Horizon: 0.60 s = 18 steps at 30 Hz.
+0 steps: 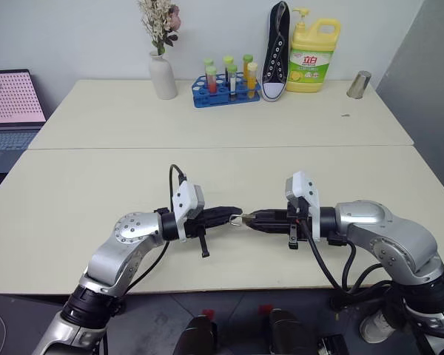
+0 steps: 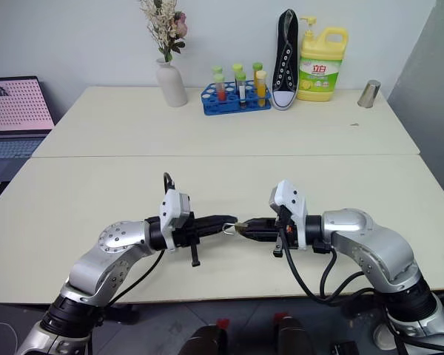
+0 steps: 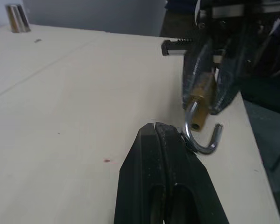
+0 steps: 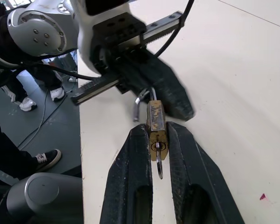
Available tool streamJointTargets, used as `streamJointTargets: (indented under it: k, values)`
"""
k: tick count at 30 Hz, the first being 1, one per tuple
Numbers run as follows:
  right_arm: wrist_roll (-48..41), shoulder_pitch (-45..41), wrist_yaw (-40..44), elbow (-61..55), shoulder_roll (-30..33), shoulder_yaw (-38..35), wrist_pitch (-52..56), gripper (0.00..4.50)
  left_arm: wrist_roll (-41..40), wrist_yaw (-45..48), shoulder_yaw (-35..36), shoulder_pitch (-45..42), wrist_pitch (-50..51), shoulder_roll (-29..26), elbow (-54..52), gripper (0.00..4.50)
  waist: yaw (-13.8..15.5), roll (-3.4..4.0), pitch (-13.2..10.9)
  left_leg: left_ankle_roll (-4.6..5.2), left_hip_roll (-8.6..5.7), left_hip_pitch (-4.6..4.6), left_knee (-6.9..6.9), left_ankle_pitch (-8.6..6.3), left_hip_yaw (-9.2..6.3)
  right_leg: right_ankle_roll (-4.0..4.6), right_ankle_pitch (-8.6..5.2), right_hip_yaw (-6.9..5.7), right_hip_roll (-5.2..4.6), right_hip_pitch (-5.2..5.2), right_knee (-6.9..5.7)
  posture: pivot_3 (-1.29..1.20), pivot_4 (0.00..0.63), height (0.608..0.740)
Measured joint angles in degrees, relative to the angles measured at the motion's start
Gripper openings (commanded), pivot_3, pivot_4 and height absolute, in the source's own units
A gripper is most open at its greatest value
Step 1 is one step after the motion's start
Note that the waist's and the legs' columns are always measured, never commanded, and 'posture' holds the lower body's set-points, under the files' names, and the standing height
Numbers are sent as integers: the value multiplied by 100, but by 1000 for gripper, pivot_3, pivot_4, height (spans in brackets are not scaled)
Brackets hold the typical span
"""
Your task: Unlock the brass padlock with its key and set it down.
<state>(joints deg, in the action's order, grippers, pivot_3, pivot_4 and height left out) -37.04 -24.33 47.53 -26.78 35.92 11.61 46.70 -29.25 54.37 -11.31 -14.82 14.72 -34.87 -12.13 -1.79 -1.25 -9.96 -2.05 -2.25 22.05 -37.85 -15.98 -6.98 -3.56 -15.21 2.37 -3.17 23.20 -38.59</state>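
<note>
We see the small golden-brass padlock [image 4: 157, 127] pinched between the right gripper's [image 4: 157, 135] jaws, its thin silvery shackle [image 3: 200, 135] swung open toward the left gripper [image 3: 155, 127]. A tiny metal key [image 4: 158, 164] hangs from its underside. The left jaws are pressed together, touching the shackle, above the pale cream surface [image 1: 133, 185].
</note>
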Motion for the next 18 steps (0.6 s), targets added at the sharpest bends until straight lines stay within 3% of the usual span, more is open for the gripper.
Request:
streamJointTargets:
  k: [18]
  values:
    - [208,44,123,15,-15,44,-85,134,-571,466,425,181,1101,-262,-805,0,7,1,-1,0,1,0,0,0,1,0,0,1,-1,0,2,0,150,740]
